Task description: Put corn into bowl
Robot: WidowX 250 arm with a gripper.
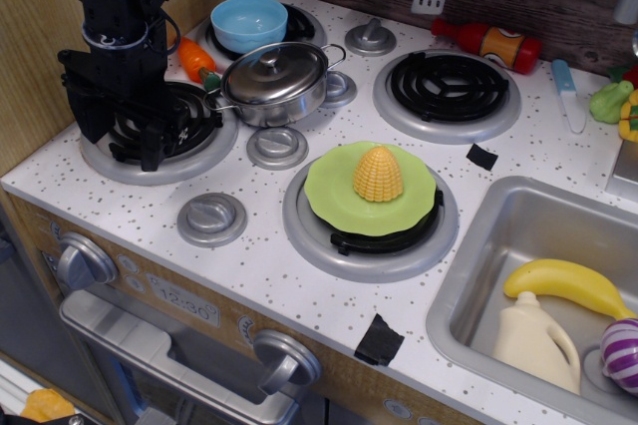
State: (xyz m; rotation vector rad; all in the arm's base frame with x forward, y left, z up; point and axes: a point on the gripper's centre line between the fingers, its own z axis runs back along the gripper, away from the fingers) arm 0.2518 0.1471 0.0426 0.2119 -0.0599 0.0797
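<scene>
Your end effector (152,151) hung over the front-left burner (159,136) at about nine o'clock on the desk (259,275), black fingers pointing down toward the grate. They held nothing, but against the dark grate you could not tell how far apart they stood, or whether the tips touched the grate.

The corn (378,174) stood upright, dome up, in the middle of the green plate (329,196), which sat on the front-right burner near the centre of the desk, well apart from your end effector. The blue bowl (248,23) was at about eleven o'clock on the back-left burner, and nothing showed inside it. Between corn and bowl stood the lidded steel pot (274,81), its lid on and its handle just beside the front-left burner. An orange toy carrot (196,59) lay to the left of the pot and the bowl, at the back-left burner's edge.

Open desk surface lay along the front edge, from six to eight o'clock, with only grey knobs (211,217) and a black tape patch (380,338) on it. The back-right burner (447,91) at one o'clock was bare. At four o'clock the sink (469,285) held a banana (568,283), a cream bottle (535,342) and a purple-striped toy (621,353). A ketchup bottle (488,43) lay along the back wall at one o'clock.
</scene>
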